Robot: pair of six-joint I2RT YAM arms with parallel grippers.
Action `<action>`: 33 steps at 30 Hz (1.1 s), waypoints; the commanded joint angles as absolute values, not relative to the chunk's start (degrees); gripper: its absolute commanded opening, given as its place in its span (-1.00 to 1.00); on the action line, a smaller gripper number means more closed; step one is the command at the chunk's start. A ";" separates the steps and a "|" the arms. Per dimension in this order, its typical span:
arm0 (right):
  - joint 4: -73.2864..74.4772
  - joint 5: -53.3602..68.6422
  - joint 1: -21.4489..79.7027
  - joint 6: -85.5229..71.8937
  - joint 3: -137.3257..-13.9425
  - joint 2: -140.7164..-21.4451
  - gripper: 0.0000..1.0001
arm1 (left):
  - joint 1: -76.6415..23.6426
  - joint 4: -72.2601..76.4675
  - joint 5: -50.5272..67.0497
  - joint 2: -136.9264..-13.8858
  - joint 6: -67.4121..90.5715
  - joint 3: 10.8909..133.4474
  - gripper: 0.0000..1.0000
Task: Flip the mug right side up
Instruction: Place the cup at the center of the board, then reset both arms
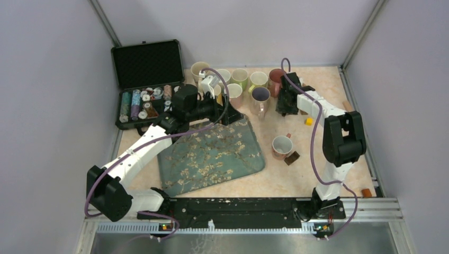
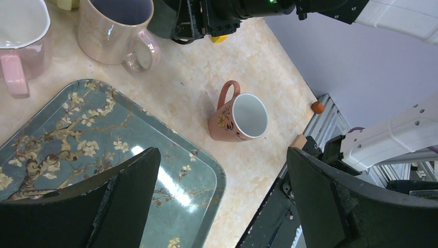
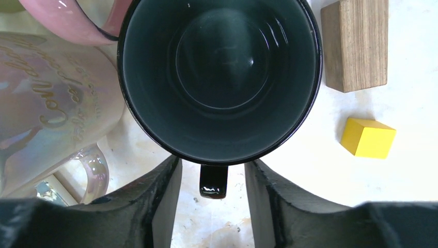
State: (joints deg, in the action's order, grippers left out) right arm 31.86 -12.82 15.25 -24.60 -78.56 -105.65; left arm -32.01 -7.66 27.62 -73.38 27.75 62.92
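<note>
Glossy black mug [image 3: 219,77] stands upright, mouth up, on the pale table [image 3: 310,170]

White arms [image 1: 138,150] with black joints [image 1: 344,138] (a purple cable [image 1: 312,145] along each).

Bright even overhead light, glare on tray [image 2: 166,182], soft shadows, wrist-view edges seemingly blurred.

The right gripper [image 3: 213,164] points down at a slant over a dark mug [image 3: 219,77] that stands upright, its mouth facing the camera and its inside bare. The mug's handle [image 3: 213,182] sits between the two fingers [image 3: 160,196], which stand apart with a strip of pale table [image 3: 320,181] showing on either side of it; the tips seem just short of the mug's wall. Right of the gripper lie a yellow cube [image 3: 368,137] and, beyond it, a wooden block [image 3: 355,44]. To the left stands a pearly mug [image 3: 51,103], with a pink mug [image 3: 77,20] past it.
</note>
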 commanded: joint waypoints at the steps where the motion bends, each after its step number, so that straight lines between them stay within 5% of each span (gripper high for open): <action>1: 31.83 -14.03 14.94 -24.44 -81.04 -102.35 0.03 | -31.74 -6.05 28.17 -72.69 28.04 64.36 0.97; 14: 32.72 -11.19 14.94 -24.00 -78.18 -91.33 0.96 | -31.76 -7.36 26.28 -73.17 27.03 65.78 0.97; 33: 18.87 4.38 21.31 -25.99 -68.71 -68.91 0.98 | -31.29 -9.58 18.17 -72.89 26.87 65.83 0.97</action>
